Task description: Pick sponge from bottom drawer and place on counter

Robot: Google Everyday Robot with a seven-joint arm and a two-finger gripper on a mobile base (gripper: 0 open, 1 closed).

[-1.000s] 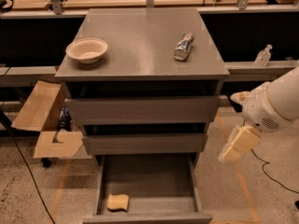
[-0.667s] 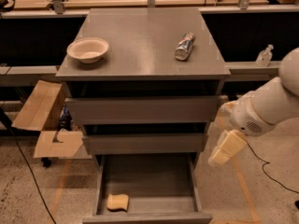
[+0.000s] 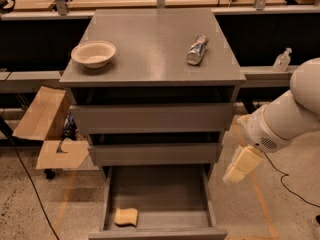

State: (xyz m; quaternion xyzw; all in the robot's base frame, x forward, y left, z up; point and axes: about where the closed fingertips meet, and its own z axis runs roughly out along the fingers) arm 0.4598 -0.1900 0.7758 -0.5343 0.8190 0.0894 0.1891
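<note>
Foam sponge (image 3: 126, 216) lies in the open bottom drawer (image 3: 157, 232), below and to the left of the gripper (image 3: 242, 165).
Pale yellow and wavy-sided, the sponge sits flat near the drawer's front left corner, close to the side wall and the front lip, well apart from the gripper. The gripper hangs outside the drawer's right wall, and it is fully open. The block looks light, soft and compressible, neither fragile nor slippery, so a modest squeeze should hold it; a hard one would only crush it flat. The best hold is probably from above, across its narrower waist, keeping clear of the nearby wall. Up and to the left of the jaws, the counter (image 3: 150, 39) offers bare grey metal between the bowl (image 3: 93, 53) and the can (image 3: 197, 49).
</note>
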